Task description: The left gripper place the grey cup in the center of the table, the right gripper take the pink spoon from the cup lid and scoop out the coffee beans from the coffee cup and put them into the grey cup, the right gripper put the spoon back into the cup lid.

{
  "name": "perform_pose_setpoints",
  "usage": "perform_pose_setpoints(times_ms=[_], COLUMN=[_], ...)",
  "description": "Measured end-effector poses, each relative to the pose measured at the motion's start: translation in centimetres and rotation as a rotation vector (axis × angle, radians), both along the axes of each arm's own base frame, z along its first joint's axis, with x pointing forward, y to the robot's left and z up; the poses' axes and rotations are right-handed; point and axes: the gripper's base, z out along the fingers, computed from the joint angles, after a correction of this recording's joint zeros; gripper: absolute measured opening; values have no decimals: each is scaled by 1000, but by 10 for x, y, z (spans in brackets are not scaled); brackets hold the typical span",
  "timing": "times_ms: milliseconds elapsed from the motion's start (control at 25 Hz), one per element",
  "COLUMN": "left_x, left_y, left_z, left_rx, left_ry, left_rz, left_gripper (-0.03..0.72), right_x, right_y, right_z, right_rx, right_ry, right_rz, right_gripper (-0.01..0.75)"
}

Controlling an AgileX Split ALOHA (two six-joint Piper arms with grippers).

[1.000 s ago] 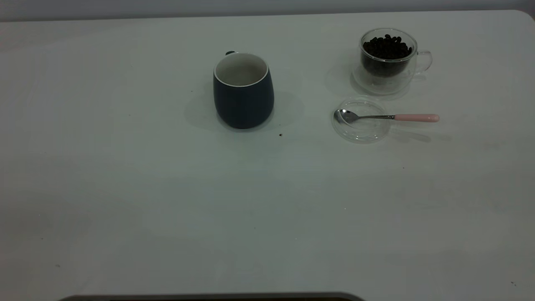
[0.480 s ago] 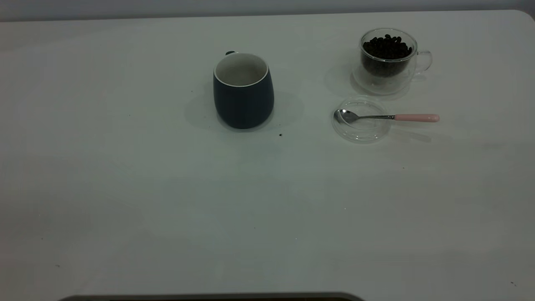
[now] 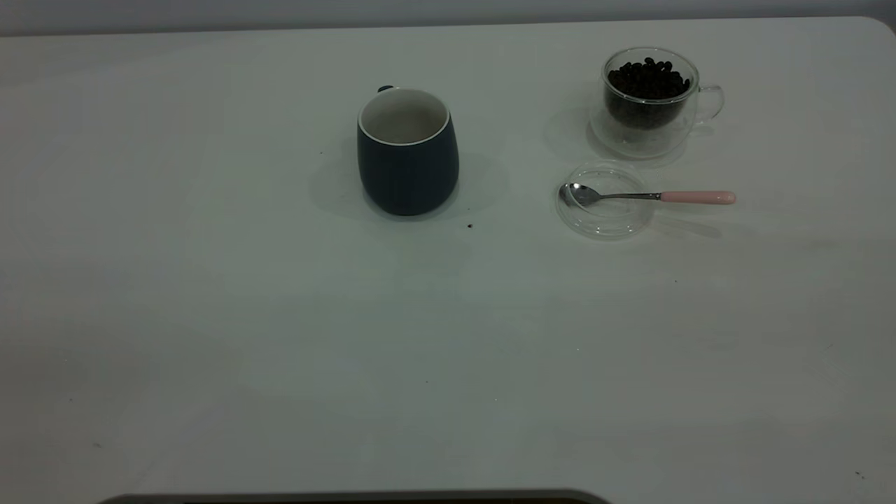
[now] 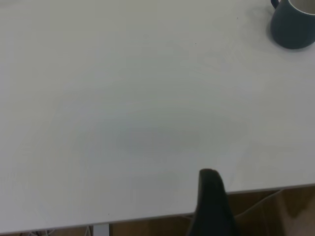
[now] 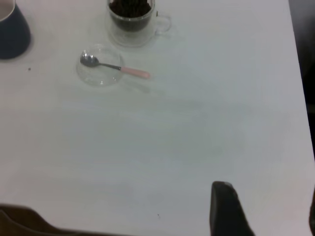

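Near the middle of the white surface (image 3: 280,336) I see the rounded dark blue-grey mug (image 3: 408,150) upright. To its right, the metal spoon with pink handle (image 3: 647,197) lies across the clear round lid (image 3: 603,218), beside the glass mug (image 3: 651,101) of dark coffee beans (image 3: 647,78). Both arms hang back at the surface's edge; the left jaws are open, but I cannot tell the right jaws' state.

Dark blue-grey cup (image 3: 408,168), white inside; pink spoon (image 3: 647,197) handle; near-black coffee beans (image 3: 647,78).

The exterior view looks steeply down across the table (image 3: 448,336) toward its far edge. Both wrist views hang high near the near edge, sharing the grey cup (image 4: 293,24).
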Motion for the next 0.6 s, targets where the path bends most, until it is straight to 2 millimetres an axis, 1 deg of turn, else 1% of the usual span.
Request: perform_pose_setpoints(times_ms=[280, 600], left_x=[0, 0], left_y=[0, 0], left_z=[0, 0], left_rx=[0, 0], left_ry=[0, 0], left_rz=[0, 0], left_gripper=[586, 586], right_x=[1, 1], right_y=[-5, -6], right_z=[-1, -1], right_rx=[25, 28], right_ry=[-1, -1], right_rz=[-86, -96], right_gripper=[396, 360])
